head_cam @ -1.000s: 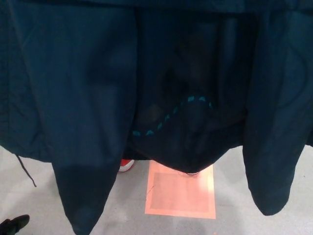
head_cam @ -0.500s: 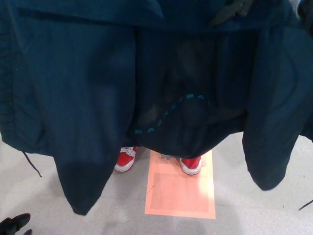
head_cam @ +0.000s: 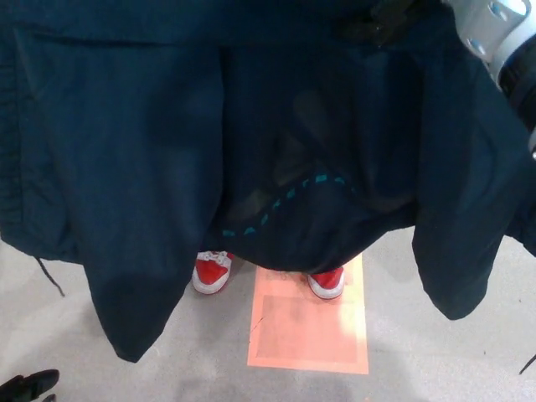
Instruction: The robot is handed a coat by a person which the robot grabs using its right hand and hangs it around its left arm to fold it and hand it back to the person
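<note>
A dark teal coat (head_cam: 151,151) hangs spread across almost the whole head view, lining side toward me, with a dotted teal seam (head_cam: 285,199) at its middle. Its two sleeves (head_cam: 126,310) dangle toward the floor at left and right. My right forearm (head_cam: 494,33), silver-white, comes in at the top right corner. My right hand (head_cam: 387,20) shows as a dark shape at the coat's top edge, shut on the fabric. A black shape at the bottom left corner looks like my left hand (head_cam: 27,386), too little of it visible to judge.
A person's red and white shoes (head_cam: 211,272) stand behind the coat's hem, the other shoe (head_cam: 327,283) on an orange rectangle (head_cam: 308,331) marked on the grey floor (head_cam: 452,368). A thin drawstring (head_cam: 48,277) hangs from the coat at left.
The coat has risen, uncovering the person's red shoes beneath its hem. My right forearm has come into view at the top right.
</note>
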Tool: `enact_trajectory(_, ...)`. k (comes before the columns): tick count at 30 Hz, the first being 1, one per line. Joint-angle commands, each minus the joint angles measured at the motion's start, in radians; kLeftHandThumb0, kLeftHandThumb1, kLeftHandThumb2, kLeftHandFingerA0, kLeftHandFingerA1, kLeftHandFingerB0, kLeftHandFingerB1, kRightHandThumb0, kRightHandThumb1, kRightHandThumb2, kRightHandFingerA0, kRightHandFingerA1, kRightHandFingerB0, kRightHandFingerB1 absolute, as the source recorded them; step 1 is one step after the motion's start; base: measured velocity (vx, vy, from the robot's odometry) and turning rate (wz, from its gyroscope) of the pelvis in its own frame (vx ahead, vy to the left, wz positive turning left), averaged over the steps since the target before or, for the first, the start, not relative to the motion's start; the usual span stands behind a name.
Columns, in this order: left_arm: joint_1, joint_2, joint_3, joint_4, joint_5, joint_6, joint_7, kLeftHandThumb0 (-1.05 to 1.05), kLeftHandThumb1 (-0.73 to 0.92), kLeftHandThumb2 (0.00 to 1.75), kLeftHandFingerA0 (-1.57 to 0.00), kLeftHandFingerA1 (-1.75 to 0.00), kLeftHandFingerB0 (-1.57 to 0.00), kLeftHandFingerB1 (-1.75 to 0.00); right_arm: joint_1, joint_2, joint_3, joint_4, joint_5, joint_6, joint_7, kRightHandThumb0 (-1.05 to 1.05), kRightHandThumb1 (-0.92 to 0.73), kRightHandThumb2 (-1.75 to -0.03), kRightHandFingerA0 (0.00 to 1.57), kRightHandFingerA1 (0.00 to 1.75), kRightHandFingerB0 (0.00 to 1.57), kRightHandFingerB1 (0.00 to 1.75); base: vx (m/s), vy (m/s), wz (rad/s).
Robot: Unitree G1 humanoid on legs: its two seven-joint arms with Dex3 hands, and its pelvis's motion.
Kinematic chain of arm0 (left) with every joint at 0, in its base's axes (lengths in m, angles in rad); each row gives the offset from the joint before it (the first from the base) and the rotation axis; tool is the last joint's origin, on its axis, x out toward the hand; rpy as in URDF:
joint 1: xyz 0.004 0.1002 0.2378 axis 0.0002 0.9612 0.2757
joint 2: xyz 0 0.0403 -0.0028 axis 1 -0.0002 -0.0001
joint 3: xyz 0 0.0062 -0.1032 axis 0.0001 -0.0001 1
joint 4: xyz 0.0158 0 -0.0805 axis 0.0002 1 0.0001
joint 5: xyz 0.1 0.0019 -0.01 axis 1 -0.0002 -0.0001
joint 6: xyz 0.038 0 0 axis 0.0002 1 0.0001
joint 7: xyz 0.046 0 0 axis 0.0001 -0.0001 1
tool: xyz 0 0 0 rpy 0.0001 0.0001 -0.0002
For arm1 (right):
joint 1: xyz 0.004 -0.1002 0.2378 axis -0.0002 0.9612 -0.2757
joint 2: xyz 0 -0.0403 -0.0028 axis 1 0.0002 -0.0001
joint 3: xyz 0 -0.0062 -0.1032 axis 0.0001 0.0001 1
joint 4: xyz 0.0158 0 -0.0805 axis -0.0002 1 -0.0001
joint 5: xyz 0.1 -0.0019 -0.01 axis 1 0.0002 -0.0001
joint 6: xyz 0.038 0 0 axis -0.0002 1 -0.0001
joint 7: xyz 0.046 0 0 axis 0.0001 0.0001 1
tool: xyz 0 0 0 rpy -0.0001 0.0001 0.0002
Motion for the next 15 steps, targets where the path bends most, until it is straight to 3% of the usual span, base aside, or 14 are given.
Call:
enact_trajectory(1,0.015,0.013,-0.004,0.003,0.000,-0.035,0.019,-0.76,0.92,0.72,-0.41,-0.39,-0.25,-0.31,0.058,0.014,-0.048,-0.025,0.018,-0.055,-0.199,-0.36,-0.89,-0.66,0.78,0.62,0.70,0.55,0.00,0.000,0.00)
enact_trajectory(2,0.018,0.013,-0.006,0.001,0.001,-0.037,0.017,-0.76,0.92,0.72,-0.41,-0.39,-0.25,-0.31,0.066,0.011,-0.056,-0.030,0.017,-0.065,-0.227,-0.36,-0.89,-0.66,0.78,0.62,0.70,0.55,0.00,0.000,0.00)
enact_trajectory(3,0.018,0.013,-0.006,0.000,0.001,-0.035,0.020,-0.75,0.92,0.72,-0.41,-0.39,-0.26,-0.31,0.070,0.007,-0.061,-0.030,0.017,-0.083,-0.245,-0.35,-0.89,-0.66,0.80,0.73,0.72,0.60,0.00,0.000,0.00)
enact_trajectory(4,0.020,0.012,-0.004,0.000,-0.001,-0.034,0.019,-0.77,0.91,0.72,-0.42,-0.39,-0.25,-0.31,0.073,0.006,-0.069,-0.031,0.017,-0.090,-0.269,-0.35,-0.87,-0.67,0.75,1.26,0.70,0.89,0.00,0.000,0.00)
enact_trajectory(5,0.022,0.012,-0.002,0.000,-0.005,-0.033,0.016,-0.77,0.91,0.72,-0.42,-0.39,-0.25,-0.31,0.075,0.007,-0.075,-0.032,0.017,-0.090,-0.289,-0.35,-0.87,-0.67,0.75,1.26,0.70,0.89,0.00,0.000,0.00)
enact_trajectory(7,0.026,0.011,0.001,-0.002,-0.008,-0.038,0.015,-0.76,0.92,0.71,-0.44,-0.39,-0.29,-0.32,0.064,0.007,-0.092,-0.015,0.015,-0.108,-0.358,-0.36,-0.88,-0.69,0.77,1.43,0.63,1.21,0.00,0.000,0.00)
enact_trajectory(8,0.028,0.010,0.001,-0.003,-0.008,-0.041,0.014,-0.76,0.92,0.71,-0.44,-0.39,-0.29,-0.32,0.053,0.004,-0.099,-0.007,0.015,-0.116,-0.386,-0.36,-0.88,-0.69,0.77,1.43,0.63,1.21,0.00,0.000,0.00)
enact_trajectory(9,0.025,0.007,0.003,-0.001,-0.011,-0.042,0.012,-0.76,0.92,0.71,-0.45,-0.39,-0.30,-0.32,0.038,0.001,-0.108,0.002,0.016,-0.117,-0.410,-0.37,-0.88,-0.70,0.80,1.45,0.63,1.32,0.00,0.000,0.00)
enact_trajectory(10,0.024,0.006,0.004,0.000,-0.013,-0.046,0.005,-0.75,0.92,0.72,-0.46,-0.39,-0.30,-0.32,0.020,-0.002,-0.120,0.011,0.022,-0.121,-0.434,-0.37,-0.87,-0.68,0.82,1.35,0.65,1.20,0.00,0.000,0.00)
enact_trajectory(11,0.023,0.007,0.004,0.000,-0.015,-0.054,-0.004,-0.75,0.92,0.72,-0.46,-0.39,-0.30,-0.32,0.003,-0.005,-0.135,0.019,0.029,-0.127,-0.458,-0.37,-0.87,-0.68,0.82,1.35,0.65,1.20,0.00,0.000,0.00)
enact_trajectory(12,0.021,0.006,0.005,-0.001,-0.016,-0.053,-0.006,-0.77,0.92,0.70,-0.45,-0.39,-0.30,-0.32,-0.006,-0.006,-0.139,0.023,0.029,-0.125,-0.465,-0.31,-0.67,-1.10,0.90,1.02,0.77,0.93,0.00,0.000,0.00)
enact_trajectory(13,0.017,0.005,0.007,-0.002,-0.020,-0.050,-0.011,-0.79,0.92,0.69,-0.46,-0.38,-0.30,-0.32,-0.029,-0.006,-0.156,0.032,0.034,-0.115,-0.484,-0.38,-0.86,-0.65,0.95,1.08,0.75,1.08,0.00,0.000,0.00)
enact_trajectory(14,0.015,0.005,0.008,-0.002,-0.022,-0.046,-0.016,-0.79,0.92,0.69,-0.46,-0.38,-0.30,-0.32,-0.043,-0.004,-0.171,0.037,0.042,-0.104,-0.497,-0.38,-0.86,-0.65,0.95,1.08,0.75,1.08,0.00,0.000,0.00)
enact_trajectory(15,0.011,0.008,0.004,-0.003,-0.017,-0.042,-0.014,-0.80,0.92,0.69,-0.46,-0.38,-0.29,-0.31,-0.074,-0.008,-0.185,0.045,0.045,-0.094,-0.514,-0.40,-0.89,-0.66,1.00,0.75,0.83,0.71,0.00,0.000,0.00)
